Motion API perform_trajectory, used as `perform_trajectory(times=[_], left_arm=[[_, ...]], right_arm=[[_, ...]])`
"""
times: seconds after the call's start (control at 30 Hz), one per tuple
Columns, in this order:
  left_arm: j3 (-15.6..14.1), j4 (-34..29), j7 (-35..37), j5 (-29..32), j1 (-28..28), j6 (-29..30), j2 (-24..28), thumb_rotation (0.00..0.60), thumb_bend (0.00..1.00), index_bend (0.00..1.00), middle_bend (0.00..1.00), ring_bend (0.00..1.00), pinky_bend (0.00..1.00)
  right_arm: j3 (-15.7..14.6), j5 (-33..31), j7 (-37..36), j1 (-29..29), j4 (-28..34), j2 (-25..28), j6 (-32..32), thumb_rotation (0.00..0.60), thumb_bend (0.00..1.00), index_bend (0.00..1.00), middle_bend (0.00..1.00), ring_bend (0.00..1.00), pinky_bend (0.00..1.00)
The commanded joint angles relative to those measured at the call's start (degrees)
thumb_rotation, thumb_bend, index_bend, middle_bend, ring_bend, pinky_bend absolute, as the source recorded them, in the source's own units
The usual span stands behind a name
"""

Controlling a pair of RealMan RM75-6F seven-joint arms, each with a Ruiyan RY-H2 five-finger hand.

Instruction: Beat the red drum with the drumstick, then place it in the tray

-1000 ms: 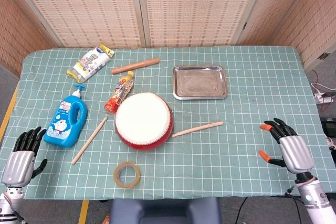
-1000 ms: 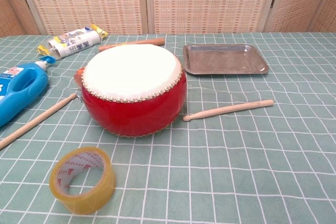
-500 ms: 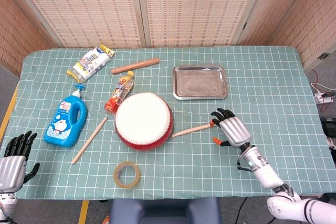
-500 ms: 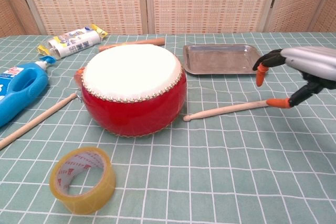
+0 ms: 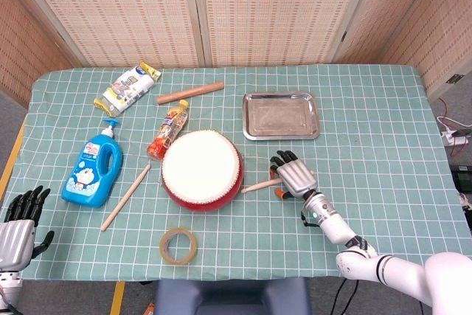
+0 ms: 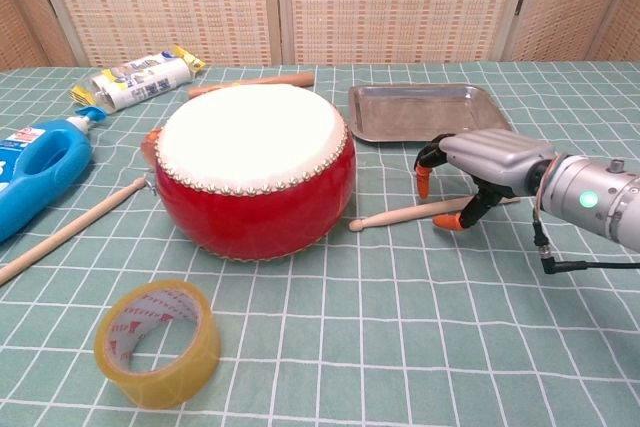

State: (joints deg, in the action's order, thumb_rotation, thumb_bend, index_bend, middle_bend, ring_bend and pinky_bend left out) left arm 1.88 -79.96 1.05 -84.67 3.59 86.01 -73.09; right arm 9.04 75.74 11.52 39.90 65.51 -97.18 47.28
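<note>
The red drum [image 5: 201, 170] [image 6: 252, 162] with a white skin stands mid-table. A pale wooden drumstick [image 5: 258, 185] [image 6: 400, 213] lies flat on the cloth just right of it, tip near the drum. My right hand [image 5: 293, 175] [image 6: 480, 172] arches over the stick's outer half, orange fingertips [image 6: 425, 183] on the far side and thumb on the near side; the fingers are spread, and the stick still lies on the table. The empty metal tray [image 5: 281, 115] [image 6: 428, 112] sits behind the hand. My left hand [image 5: 18, 219] hangs at the table's near left corner, holding nothing.
A second drumstick [image 5: 127, 195] [image 6: 70, 230] lies left of the drum, beside a blue bottle [image 5: 92, 167] [image 6: 35, 172]. A tape roll [image 5: 180, 245] [image 6: 158, 342] sits in front. A wooden rod [image 5: 189, 93], snack pack [image 5: 127, 88] and small bottle [image 5: 168, 129] lie behind.
My right hand has travelled from the table's near right edge leftward to the drumstick and now arches over it. The left hand has shifted slightly sideways. The stick has not moved.
</note>
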Motion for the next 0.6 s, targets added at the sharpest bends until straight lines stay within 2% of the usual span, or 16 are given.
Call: perform_trajectory(times=[0.03,0.3,0.6], left_arm=[[0.04,0.19,0.19,0.01,0.05,-0.12,-0.06,0.6,0.27,0.04,0.0,0.0,0.0],[0.06,0.75,0.72,0.28,0.03,-0.58,-0.17,0.6,0.27,0.04,0.0,0.0,0.0],[0.0,1.4,1.33,0.62,-0.22,-0.88,-0.19,0.6,0.27,0.04,0.0,0.0,0.0]], right_arm=[[-0.22,0.89,-1.43,0.6,-1.67,-1.43,0.71,0.542,0.33,0.43,0.18,0.06,0.11],[-0.88,1.78,-4.1,1.79,-6.05,-4.51,0.41,0.543,0.34,0.45,0.18,0.06,0.11],[-1.56,2.66,-6.88,1.52,-9.11,-6.34,1.98,0.542,0.42,0.6,0.19,0.07,0.13]])
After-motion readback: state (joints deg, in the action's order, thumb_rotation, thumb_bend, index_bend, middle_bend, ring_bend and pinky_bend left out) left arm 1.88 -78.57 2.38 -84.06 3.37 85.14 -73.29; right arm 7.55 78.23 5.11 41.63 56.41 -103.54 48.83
